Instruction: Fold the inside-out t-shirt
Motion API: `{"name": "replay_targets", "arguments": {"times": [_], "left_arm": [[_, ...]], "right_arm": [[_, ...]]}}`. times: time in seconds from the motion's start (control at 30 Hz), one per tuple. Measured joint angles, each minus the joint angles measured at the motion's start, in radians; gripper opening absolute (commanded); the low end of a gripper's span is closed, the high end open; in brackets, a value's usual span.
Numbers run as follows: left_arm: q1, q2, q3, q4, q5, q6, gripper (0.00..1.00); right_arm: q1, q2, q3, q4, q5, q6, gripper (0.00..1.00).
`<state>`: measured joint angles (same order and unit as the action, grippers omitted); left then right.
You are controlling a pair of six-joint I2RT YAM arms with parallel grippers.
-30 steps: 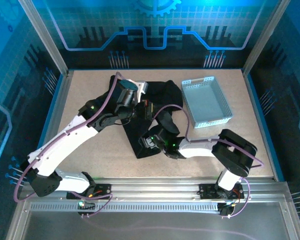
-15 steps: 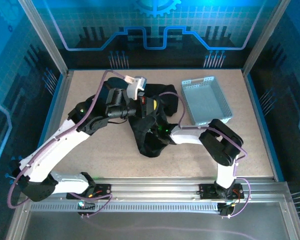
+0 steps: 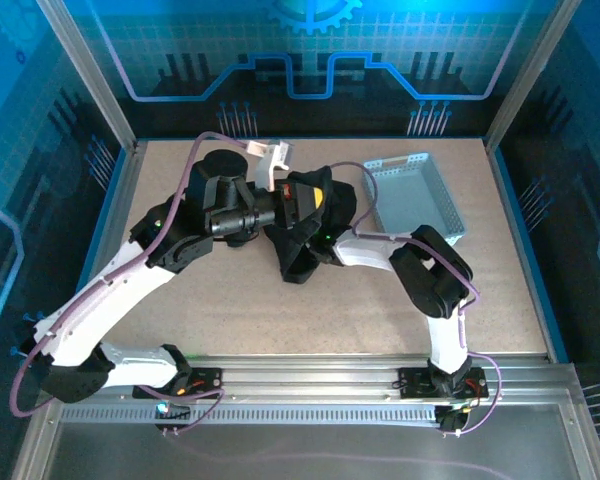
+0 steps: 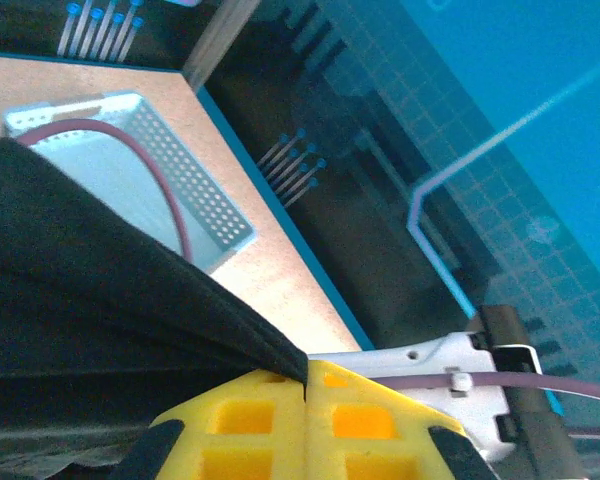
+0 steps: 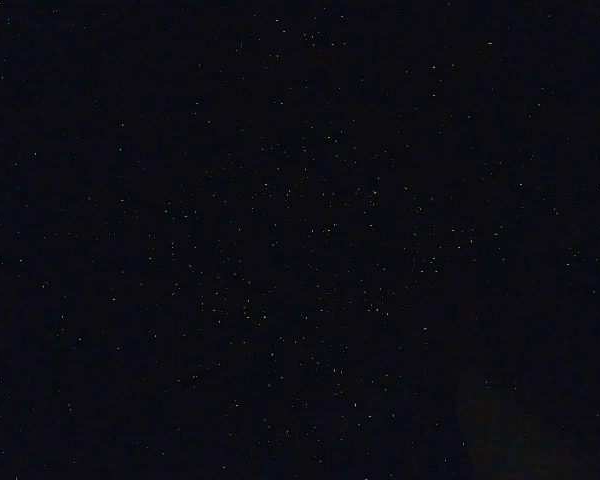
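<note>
step in hand: lifting the shirt [image 3: 305, 260] to spread it. it hangs bunched at the centre of the table [image 3: 200, 310], with the tray [image 3: 420, 200] at its 2 o'clock. the left gripper [image 4: 305, 385] is clamped on a fabric edge. the right gripper, coming in from 4 o'clock, is under cloth, so i cannot tell its state. next: catch a second edge and pull the shirt flat.

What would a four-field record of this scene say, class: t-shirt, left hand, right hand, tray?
t-shirt: black, bunched up near the middle of the table
left hand: shut, pinching a fold of the t-shirt
right hand: under the t-shirt fabric; open or shut unclear
tray: light grey, perforated, beside the t-shirt, nothing in it
</note>
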<state>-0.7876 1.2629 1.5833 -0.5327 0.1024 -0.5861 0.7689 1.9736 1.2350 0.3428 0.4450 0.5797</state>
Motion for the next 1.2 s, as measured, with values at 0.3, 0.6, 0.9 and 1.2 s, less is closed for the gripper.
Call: {"name": "replay_targets", "arguments": {"times": [0.3,0.6,0.9,1.2], "left_arm": [[0.058,-0.058,0.000,-0.069,-0.184,0.063,0.00],[0.056,-0.108,0.064,-0.076,-0.109,0.088,0.00],[-0.027,-0.007,0.163,-0.031,-0.014,0.087,0.00],[-0.010,0.053,0.140,-0.061,-0.038,0.088,0.00]], "right_arm": [[0.002,-0.081,-0.142,-0.066,-0.017,-0.042,0.79],[0.031,-0.186,-0.220,-0.013,-0.025,-0.135,0.77],[0.057,0.106,0.138,-0.057,-0.070,-0.143,0.82],[0.175,0.079,-0.012,-0.027,-0.112,-0.172,0.85]]}}
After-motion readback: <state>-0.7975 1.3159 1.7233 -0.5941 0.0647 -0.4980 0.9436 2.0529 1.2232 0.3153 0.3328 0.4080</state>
